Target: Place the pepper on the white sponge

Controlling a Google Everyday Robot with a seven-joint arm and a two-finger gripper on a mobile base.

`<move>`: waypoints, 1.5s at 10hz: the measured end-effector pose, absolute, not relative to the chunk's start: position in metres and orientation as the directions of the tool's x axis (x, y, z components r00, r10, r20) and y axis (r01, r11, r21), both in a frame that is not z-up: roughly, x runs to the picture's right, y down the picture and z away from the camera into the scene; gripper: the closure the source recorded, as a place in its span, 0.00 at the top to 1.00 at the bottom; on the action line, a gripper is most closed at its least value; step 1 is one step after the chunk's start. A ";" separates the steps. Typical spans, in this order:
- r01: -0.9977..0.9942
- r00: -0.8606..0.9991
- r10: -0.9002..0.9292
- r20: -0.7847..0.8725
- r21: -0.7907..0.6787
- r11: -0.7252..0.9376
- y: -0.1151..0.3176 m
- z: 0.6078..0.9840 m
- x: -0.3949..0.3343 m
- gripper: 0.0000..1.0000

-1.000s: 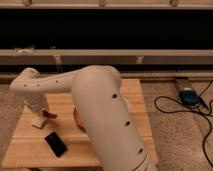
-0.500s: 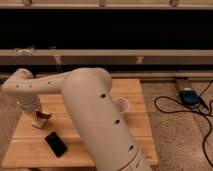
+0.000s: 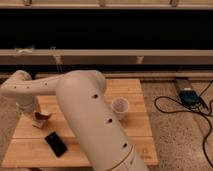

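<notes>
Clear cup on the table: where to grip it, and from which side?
Pinch one wall of the clear cup at the rim, coming straight down. It stands upright with its mouth open, so the rim is exposed. The gripper sits low at the left of the table, so it probably needs to lift first.

Dim warm light; black bkgd; soft blur; gripper (image 3: 40, 119) at table's left

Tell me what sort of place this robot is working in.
Probably a lab or test workspace, not a home: a bare wooden table on a speckled floor, loose black cables running to a blue device, and a long dark window band behind. The gripper hangs over the table's left side.
</notes>
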State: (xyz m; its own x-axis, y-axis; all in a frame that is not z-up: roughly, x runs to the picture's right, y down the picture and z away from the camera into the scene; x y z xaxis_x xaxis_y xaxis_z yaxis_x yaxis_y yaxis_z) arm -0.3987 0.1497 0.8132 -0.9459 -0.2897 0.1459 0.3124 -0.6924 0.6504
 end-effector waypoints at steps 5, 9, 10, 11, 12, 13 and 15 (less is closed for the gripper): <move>0.315 -0.946 -0.284 0.157 0.653 -0.689 0.150 0.819 -0.399 0.59; 0.320 -0.944 -0.288 0.161 0.653 -0.686 0.148 0.819 -0.395 0.80; 0.323 -0.943 -0.289 0.163 0.652 -0.686 0.148 0.820 -0.393 0.80; 0.325 -0.943 -0.291 0.164 0.651 -0.686 0.147 0.820 -0.392 0.80; 0.326 -0.942 -0.291 0.166 0.651 -0.686 0.146 0.820 -0.391 0.80; 0.327 -0.942 -0.292 0.165 0.650 -0.686 0.146 0.820 -0.391 0.80; 0.333 -0.940 -0.296 0.170 0.646 -0.687 0.145 0.820 -0.389 0.80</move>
